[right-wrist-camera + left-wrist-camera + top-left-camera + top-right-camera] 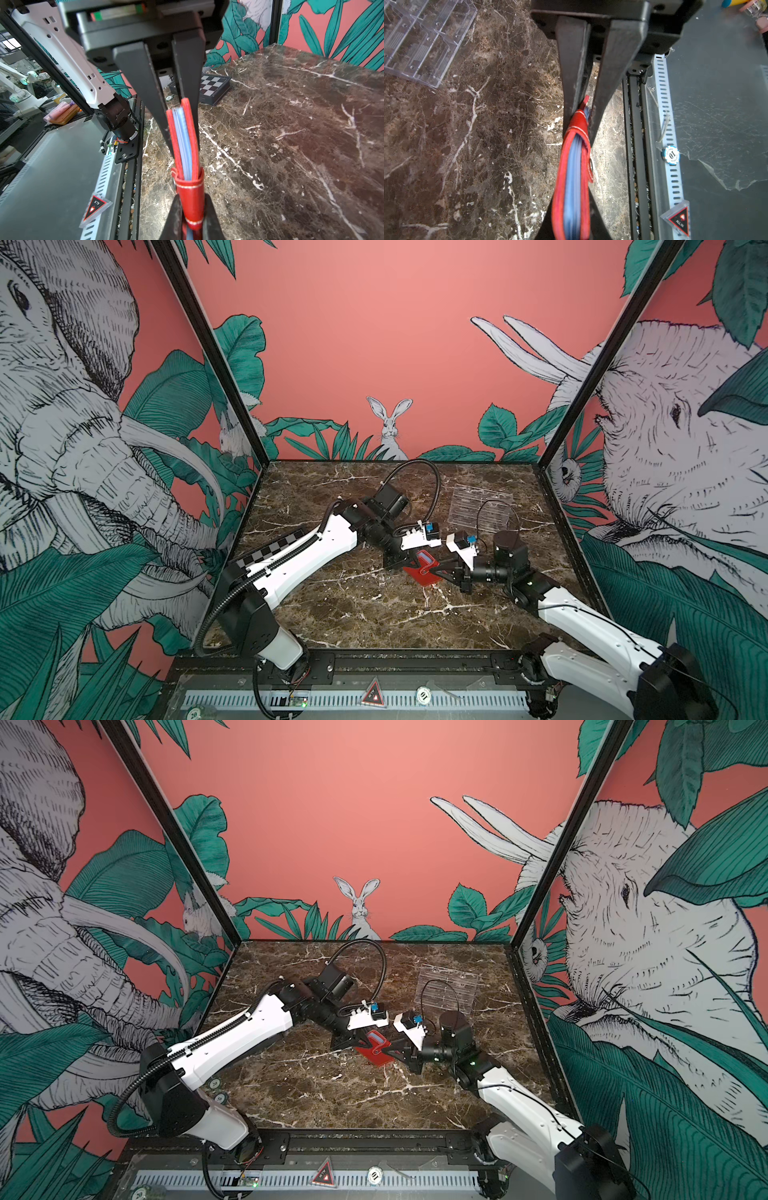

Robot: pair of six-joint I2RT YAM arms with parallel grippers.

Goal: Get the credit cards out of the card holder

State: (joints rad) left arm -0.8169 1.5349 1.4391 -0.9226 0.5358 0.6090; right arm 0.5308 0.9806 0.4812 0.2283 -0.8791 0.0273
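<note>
on the front rail, just off the near edge of the bench (353,626), sit only a poker chip (671,154) and a triangular marker (680,218). i see no card lying out on the marble in any view, so by my reckoning nothing has been taken out yet. about the middle of the bench i hold the card holder (420,576) on edge between both arms. i cannot tell whether its lower edge touches the marble. my right fingers are clenched on the end where the snap tab (192,193) wraps round. my left fingers are clenched on the opposite end, one on each red cover. the covers are folded together, and between them show pale blue edges that i take to be the credit cards (182,135), or the sleeves over them. the white card and the red one i cannot make out. whether the tab is fastened i cannot tell either. so i judge the work barely begun: the tab must be freed, the covers spread, and each card drawn out and laid down. farther off, the chequered board (214,85) lies at the left edge. the clear acrylic stand (480,510) lies toward the far right corner, well apart from the holder and with no card on it.
</note>
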